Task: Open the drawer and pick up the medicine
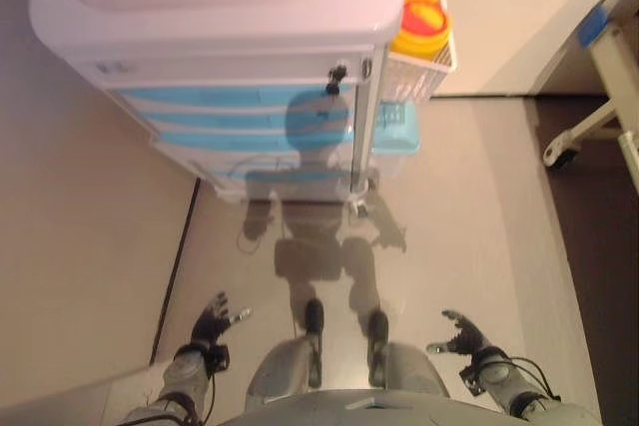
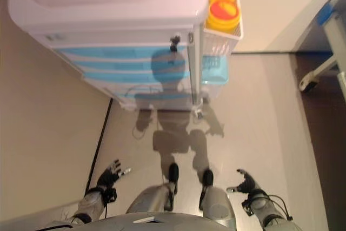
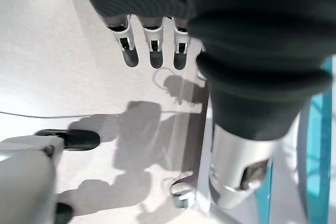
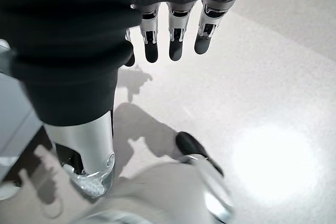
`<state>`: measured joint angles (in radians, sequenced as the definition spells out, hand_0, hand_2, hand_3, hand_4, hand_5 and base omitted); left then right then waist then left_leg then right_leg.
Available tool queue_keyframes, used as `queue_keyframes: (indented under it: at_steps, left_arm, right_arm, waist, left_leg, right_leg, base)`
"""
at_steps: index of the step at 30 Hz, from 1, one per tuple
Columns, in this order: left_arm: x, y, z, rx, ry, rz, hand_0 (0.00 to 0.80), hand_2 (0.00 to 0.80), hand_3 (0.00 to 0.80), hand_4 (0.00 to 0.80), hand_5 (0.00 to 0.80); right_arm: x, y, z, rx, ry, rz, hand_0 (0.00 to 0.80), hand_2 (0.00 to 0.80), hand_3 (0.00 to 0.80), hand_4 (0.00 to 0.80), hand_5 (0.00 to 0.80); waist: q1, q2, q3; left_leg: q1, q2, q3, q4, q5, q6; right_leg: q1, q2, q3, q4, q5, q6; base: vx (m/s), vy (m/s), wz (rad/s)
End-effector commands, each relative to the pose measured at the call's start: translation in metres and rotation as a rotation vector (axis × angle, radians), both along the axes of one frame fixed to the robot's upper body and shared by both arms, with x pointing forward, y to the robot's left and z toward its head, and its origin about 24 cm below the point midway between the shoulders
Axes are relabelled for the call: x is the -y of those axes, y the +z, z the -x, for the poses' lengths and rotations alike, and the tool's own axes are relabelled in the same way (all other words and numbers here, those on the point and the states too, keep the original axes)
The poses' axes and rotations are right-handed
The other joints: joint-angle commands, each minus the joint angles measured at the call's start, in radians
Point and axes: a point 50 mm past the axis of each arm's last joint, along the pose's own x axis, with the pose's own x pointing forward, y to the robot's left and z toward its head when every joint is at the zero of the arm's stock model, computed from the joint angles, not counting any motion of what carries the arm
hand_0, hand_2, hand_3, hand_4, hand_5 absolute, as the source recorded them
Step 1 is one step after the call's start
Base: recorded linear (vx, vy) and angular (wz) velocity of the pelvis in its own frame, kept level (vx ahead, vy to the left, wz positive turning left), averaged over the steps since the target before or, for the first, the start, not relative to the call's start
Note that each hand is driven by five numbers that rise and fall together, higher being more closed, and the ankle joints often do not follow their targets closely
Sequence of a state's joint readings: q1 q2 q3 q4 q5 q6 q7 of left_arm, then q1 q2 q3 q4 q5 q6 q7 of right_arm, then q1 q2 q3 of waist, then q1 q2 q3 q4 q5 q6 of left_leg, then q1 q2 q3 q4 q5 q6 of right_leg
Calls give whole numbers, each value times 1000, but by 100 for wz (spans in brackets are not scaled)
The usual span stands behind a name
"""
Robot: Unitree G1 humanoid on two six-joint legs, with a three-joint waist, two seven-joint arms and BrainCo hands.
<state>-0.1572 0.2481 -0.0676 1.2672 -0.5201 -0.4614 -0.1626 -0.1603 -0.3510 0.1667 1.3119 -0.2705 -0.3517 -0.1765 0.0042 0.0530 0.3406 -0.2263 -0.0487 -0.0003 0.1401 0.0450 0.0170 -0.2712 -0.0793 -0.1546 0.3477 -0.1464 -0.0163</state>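
A white medical cart [image 1: 210, 7] with several blue-fronted drawers [image 1: 230, 102] stands ahead of me, all drawers shut. No medicine shows in any view. My left hand [image 1: 212, 322] hangs low at my left side, open and empty, far from the cart; its fingers [image 3: 152, 51] show straight in the left wrist view. My right hand [image 1: 461, 334] hangs low at my right side, open and empty, with straight fingers [image 4: 173, 40] in the right wrist view.
A wire side basket [image 1: 424, 72] on the cart's right holds two yellow containers with red lids [image 1: 419, 22]. A blue bin [image 1: 397, 129] hangs below it. A wheeled bed frame [image 1: 599, 97] stands at the right. The cart's caster [image 3: 181, 199] shows in the left wrist view.
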Motion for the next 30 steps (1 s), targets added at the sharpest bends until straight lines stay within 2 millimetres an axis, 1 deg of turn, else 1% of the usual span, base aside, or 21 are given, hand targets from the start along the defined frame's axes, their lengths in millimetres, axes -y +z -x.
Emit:
queue_keyframes:
  at_steps: [1, 4, 7, 8, 10, 14, 17, 20, 23, 27, 30]
  left_arm:
    - [-16, 22, -16, 211, 152, 50, 0, 0, 0, 0, 0]
    - [-18, 41, -36, 367, 213, 137, 0, 0, 0, 0, 0]
    - [-15, 58, -54, 523, 242, 284, 0, 0, 0, 0, 0]
    - [-13, 62, -58, 563, 242, 325, 0, 0, 0, 0, 0]
    - [-10, 74, -69, 659, 241, 419, 0, 0, 0, 0, 0]
    - [-6, 98, -91, 813, 228, 603, 0, 0, 0, 0, 0]
    - [-10, 117, -104, 915, 222, 659, 0, 0, 0, 0, 0]
    - [-20, 137, -117, 998, 246, 700, 0, 0, 0, 0, 0]
    - [-35, 165, -133, 1077, 286, 723, 0, 0, 0, 0, 0]
    - [-61, 218, -153, 1210, 327, 772, 0, 0, 0, 0, 0]
    - [-67, 251, -164, 1290, 324, 782, 0, 0, 0, 0, 0]
  right_arm:
    - [2, 9, -8, 125, -54, 9, 0, 0, 0, 0, 0]
    - [4, 15, -15, 160, -51, 16, 0, 0, 0, 0, 0]
    - [7, 17, -17, 177, -65, 26, 0, 0, 0, 0, 0]
    - [8, 18, -16, 178, -68, 29, 0, 0, 0, 0, 0]
    - [9, 19, -16, 183, -78, 29, 0, 0, 0, 0, 0]
    - [13, 22, -18, 188, -77, 35, 0, 0, 0, 0, 0]
    - [16, 24, -17, 186, -81, 40, 0, 0, 0, 0, 0]
    - [17, 23, -15, 174, -80, 46, 0, 0, 0, 0, 0]
    - [17, 22, -11, 163, -68, 52, 0, 0, 0, 0, 0]
    - [17, 20, -6, 143, -45, 57, 0, 0, 0, 0, 0]
    - [15, 19, -5, 133, -24, 65, 0, 0, 0, 0, 0]
  waist:
    - [-7, -28, 36]
    - [-17, -34, 58]
    - [-27, -40, 73]
    - [-29, -39, 75]
    - [-35, -44, 83]
    - [-57, -55, 93]
    - [-77, -64, 97]
    - [-97, -72, 98]
    - [-118, -80, 96]
    - [-144, -89, 88]
    - [-156, -91, 86]
  left_leg:
    - [-89, -56, 59, 255, -224, 100]
    - [-183, -61, 82, 357, -262, 110]
    - [-267, -65, 95, 455, -304, 122]
    - [-275, -66, 90, 487, -345, 123]
    - [-313, -66, 94, 539, -370, 129]
    - [-372, -57, 102, 604, -394, 136]
    - [-410, -49, 106, 645, -404, 139]
    - [-438, -42, 112, 675, -409, 139]
    - [-465, -33, 117, 703, -414, 139]
    - [-497, -23, 120, 737, -420, 135]
    - [-513, -18, 122, 748, -419, 131]
  right_leg:
    - [-88, -34, 56, 74, 14, 31]
    - [-184, -23, 71, 152, 5, 16]
    - [-270, -10, 88, 227, -4, 7]
    - [-283, -1, 99, 259, -35, 12]
    - [-322, 12, 111, 294, -42, 11]
    - [-387, 37, 138, 339, -47, 11]
    - [-427, 55, 158, 363, -46, 7]
    - [-456, 66, 173, 374, -39, 4]
    - [-481, 77, 187, 384, -33, 1]
    - [-506, 88, 201, 391, -26, -5]
    - [-518, 90, 206, 392, -21, -9]
  base:
    - [-80, 86, -10]
    - [-40, 88, -23]
    - [24, 92, -20]
    - [97, 85, -25]
    - [76, 78, -37]
    - [35, 76, -26]
    - [67, 60, -28]
    - [78, 60, -15]
    - [79, 45, -16]
    - [77, 26, -9]
    - [35, 15, -12]
